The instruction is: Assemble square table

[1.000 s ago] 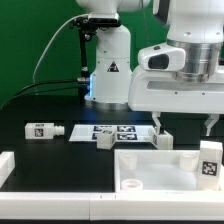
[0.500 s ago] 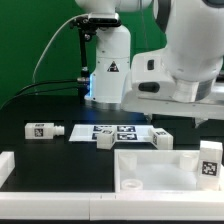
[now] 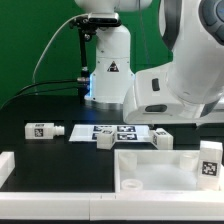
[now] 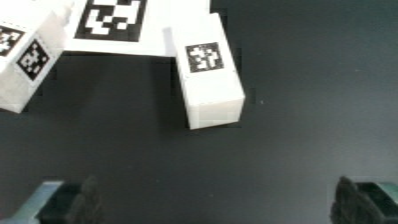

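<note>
The white square table top (image 3: pixel 152 168) with a raised rim lies at the front, toward the exterior view's right. One tagged leg (image 3: pixel 209 160) stands at its right edge. Three more tagged legs lie on the black table: one on the left (image 3: pixel 44 130), one by the marker board (image 3: pixel 105 139) and one behind the top (image 3: pixel 163 138). The arm's big white wrist (image 3: pixel 170 95) hangs over the last leg and hides the fingers there. In the wrist view my gripper (image 4: pixel 217 203) is open and empty, with dark fingertips (image 4: pixel 68 200) wide apart, above bare table just short of a tagged leg (image 4: pixel 208 75).
The marker board (image 3: pixel 118 130) lies flat between the two middle legs and shows in the wrist view (image 4: pixel 116 20). Another leg (image 4: pixel 25 60) lies beside it. A plain white bar (image 3: pixel 6 166) sits at the front left. The robot base (image 3: pixel 108 60) stands behind.
The arm has swung and tilted toward the exterior view's left. The two fingers that pointed down behind the table top are now hidden behind the wrist.
</note>
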